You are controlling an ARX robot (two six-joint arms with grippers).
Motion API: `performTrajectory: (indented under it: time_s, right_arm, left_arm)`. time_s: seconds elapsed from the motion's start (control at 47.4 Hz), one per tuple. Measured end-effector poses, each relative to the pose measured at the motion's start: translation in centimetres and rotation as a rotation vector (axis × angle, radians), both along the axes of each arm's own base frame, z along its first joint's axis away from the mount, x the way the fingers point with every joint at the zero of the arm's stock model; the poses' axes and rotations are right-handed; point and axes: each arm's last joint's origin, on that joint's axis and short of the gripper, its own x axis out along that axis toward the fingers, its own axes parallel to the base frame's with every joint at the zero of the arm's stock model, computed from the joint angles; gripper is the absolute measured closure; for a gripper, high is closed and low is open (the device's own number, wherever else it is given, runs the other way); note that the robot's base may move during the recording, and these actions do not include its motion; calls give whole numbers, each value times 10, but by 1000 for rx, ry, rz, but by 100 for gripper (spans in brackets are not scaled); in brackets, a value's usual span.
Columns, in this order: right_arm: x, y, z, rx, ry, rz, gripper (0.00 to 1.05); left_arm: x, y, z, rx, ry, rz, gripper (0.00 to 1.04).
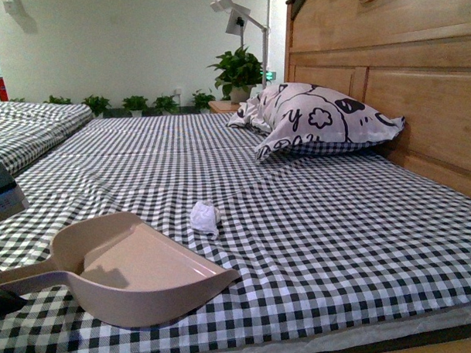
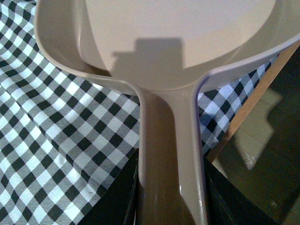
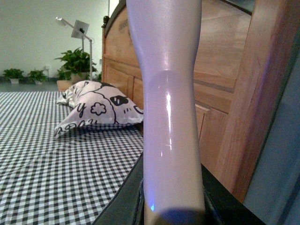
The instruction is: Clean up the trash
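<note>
Handle of the beige-pink dustpan (image 1: 139, 270) at the far left, clenched in the left tool (image 2: 171, 208), dark jaws pressed on both sides of it in the left wrist view. Pan body resting on the checked bed sheet (image 1: 334, 242), near the front edge of the bed, open mouth turned to the right and a little away from the robot. Just beyond the mouth, near its lip but apart from it: the trash (image 1: 205, 216), one small crumpled white wad lying on the sheet. Further back and to the right, well apart from the wad, the black-and-white pillow (image 1: 319, 117), leaning at the wooden headboard (image 1: 424, 90). Right tool (image 3: 173, 208) not visible in the front view; in its own wrist view, closed around a pale handle (image 3: 171, 93) standing upright, most likely of a brush, working end out of sight.

Step in hand, by judgement: sweeping the wad into the pan. To do it well:
- Hold the pan lip flat and pressed on the sheet, leaving no gap underneath.
- Turn the mouth squarely to the wad.
- Bring the brush end down behind the wad, on the side away from the pan, then pull with one short, light stroke.
- Avoid hard dragging: risk of wrinkled fabric and a lifted lip.
</note>
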Motion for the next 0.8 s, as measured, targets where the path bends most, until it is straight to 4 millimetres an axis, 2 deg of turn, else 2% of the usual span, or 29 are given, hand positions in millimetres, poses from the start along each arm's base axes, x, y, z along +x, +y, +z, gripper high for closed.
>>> performTrajectory:
  time_s: [0.127,0.232,0.274,0.337,0.443,0.675,0.801]
  right_arm:
    - [0,0,0,0,0,0,85]
    - [20,12,11,-71,368,107,85]
    - [32,20,9,-119,517,168,85]
    - [63,37,-4,-161,665,270,85]
    - [112,60,-13,-161,743,353,85]
    - [189,98,-33,-230,844,414,85]
    - [235,125,-55,-285,938,422,85]
  left_arm:
    - [0,0,0,0,0,-1,77]
    - [0,0,0,3,0,3,77]
    - [0,0,0,3,0,2,77]
    - [0,0,0,2,1,2,77]
    - [0,0,0,3,0,1,77]
    - [0,0,0,4,0,1,77]
    - [0,0,0,4,0,0,77]
